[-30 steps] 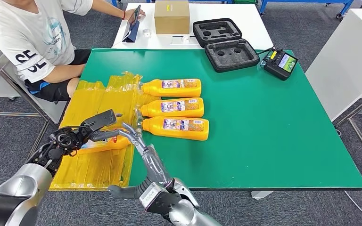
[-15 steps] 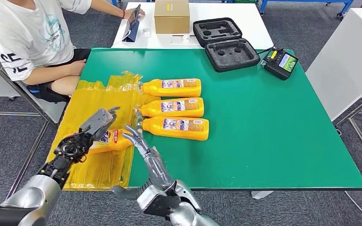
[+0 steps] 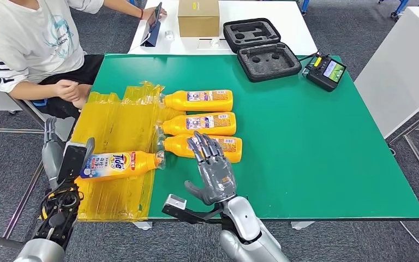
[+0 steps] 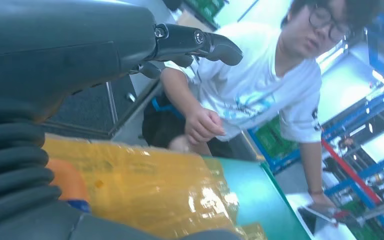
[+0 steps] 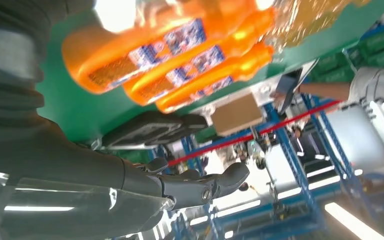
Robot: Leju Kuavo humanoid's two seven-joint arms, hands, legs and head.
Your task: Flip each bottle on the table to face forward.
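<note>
A Tide detergent bottle [image 3: 119, 164] lies front label up on yellow plastic wrap [image 3: 114, 120] at the green table's [image 3: 316, 153] eight o'clock edge, while three orange bottles [image 3: 199, 100] lie in a row at centre, small-print labels up. The robot's left hand [image 3: 68, 158] stands beside the Tide bottle's base, fingers straight and apart, holding nothing; the right hand [image 3: 214, 173] hovers spread and empty over the nearest orange bottle [image 3: 207, 148]. Rolling that bottle about its long axis, gripped mid-body, looks best. Open green toward three o'clock gives room; the wrap's crinkled edge may snag.
</note>
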